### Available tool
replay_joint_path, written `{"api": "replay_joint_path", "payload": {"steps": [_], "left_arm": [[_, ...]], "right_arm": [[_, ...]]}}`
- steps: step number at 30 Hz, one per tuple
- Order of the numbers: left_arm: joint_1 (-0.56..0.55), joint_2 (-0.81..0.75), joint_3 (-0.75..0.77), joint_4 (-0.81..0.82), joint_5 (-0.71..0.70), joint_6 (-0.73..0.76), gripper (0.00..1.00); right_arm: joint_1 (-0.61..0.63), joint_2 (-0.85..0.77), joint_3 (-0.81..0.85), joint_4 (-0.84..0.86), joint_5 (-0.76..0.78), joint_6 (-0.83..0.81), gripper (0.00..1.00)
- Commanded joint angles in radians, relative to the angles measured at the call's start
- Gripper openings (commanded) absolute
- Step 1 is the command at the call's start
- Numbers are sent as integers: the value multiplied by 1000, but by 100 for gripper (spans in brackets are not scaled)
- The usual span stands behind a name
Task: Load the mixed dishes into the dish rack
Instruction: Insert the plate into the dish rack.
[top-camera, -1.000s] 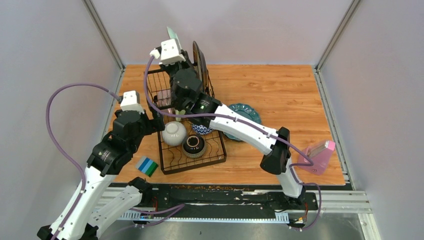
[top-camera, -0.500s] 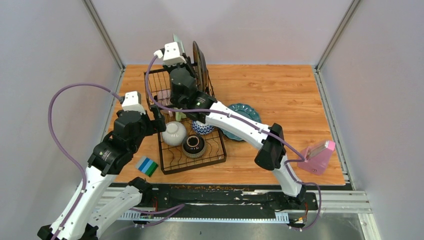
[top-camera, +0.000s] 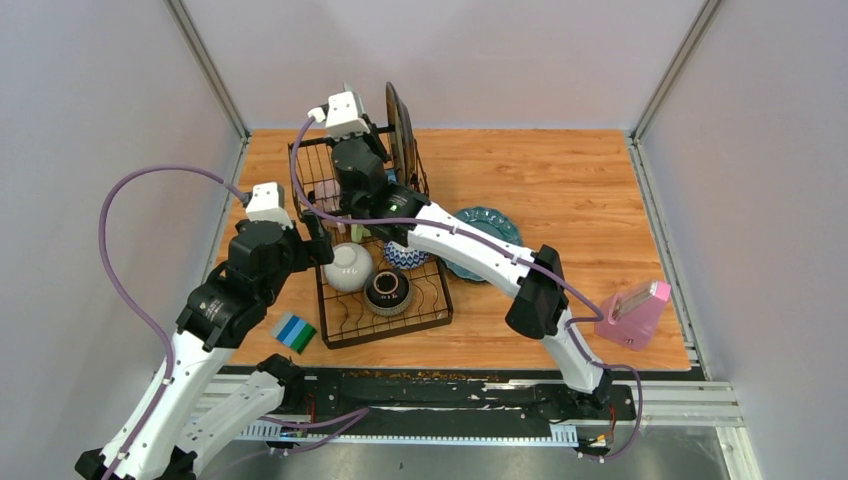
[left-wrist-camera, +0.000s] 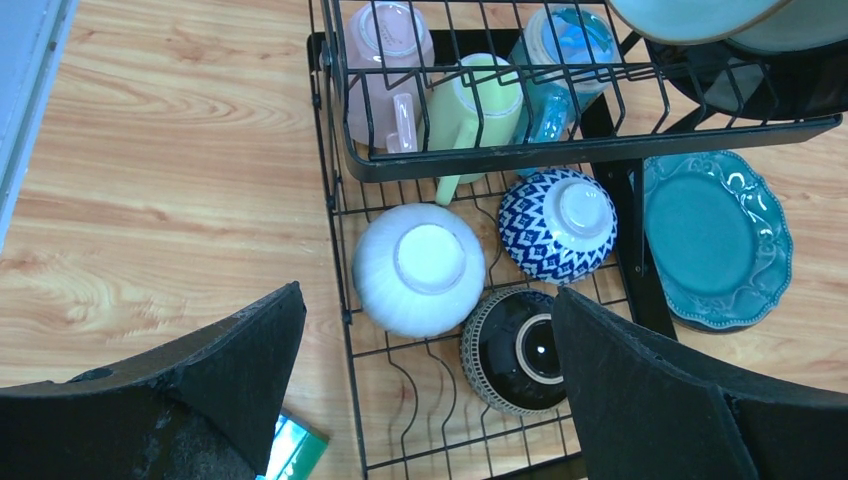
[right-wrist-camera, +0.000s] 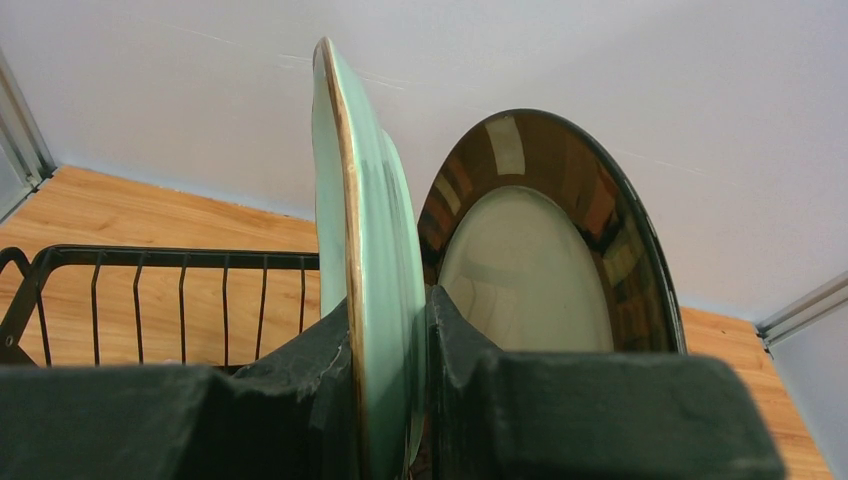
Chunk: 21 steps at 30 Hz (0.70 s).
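Observation:
My right gripper (right-wrist-camera: 390, 330) is shut on the lower rim of a pale green plate (right-wrist-camera: 365, 250), held upright on edge. It stands close beside the black-rimmed cream plate (right-wrist-camera: 540, 250) at the back of the dish rack (top-camera: 340, 320). In the top view the right wrist hides most of the green plate. My left gripper (left-wrist-camera: 428, 295) hovers open above the rack's low tray. There a white bowl (left-wrist-camera: 420, 268), a blue patterned bowl (left-wrist-camera: 557, 222) and a dark bowl (left-wrist-camera: 520, 350) lie upside down. Pink (left-wrist-camera: 385, 60), green (left-wrist-camera: 470, 105) and blue (left-wrist-camera: 560, 50) mugs sit in the basket. A teal plate (top-camera: 490, 228) lies on the table right of the rack.
A blue-green striped sponge (top-camera: 295, 332) lies on the wood just left of the rack's front corner. A pink container (top-camera: 635, 312) stands near the table's right edge. Grey walls close in the table on three sides.
The right wrist has sunk lower over the rack's back section with the pale green plate, so less of the plate shows above it. The left arm has hardly moved.

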Motion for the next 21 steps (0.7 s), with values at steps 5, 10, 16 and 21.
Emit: {"api": "replay_joint_path", "payload": {"steps": [5,10,16,21], "left_arm": [[6,0,-4,42,7,-10,100],[6,1,-7,44,9,-13,100],[6,-14,1,27,-20,-17,100],[6,-74,36,-10,-120,-14,100]], "right_arm": [[-19,-20,74,19,-22,83,2],[-20,1,79,-17,-21,97,2],[-22,16,81,-38,-25,113,3],[-26,16,82,-54,-16,130,4]]}}
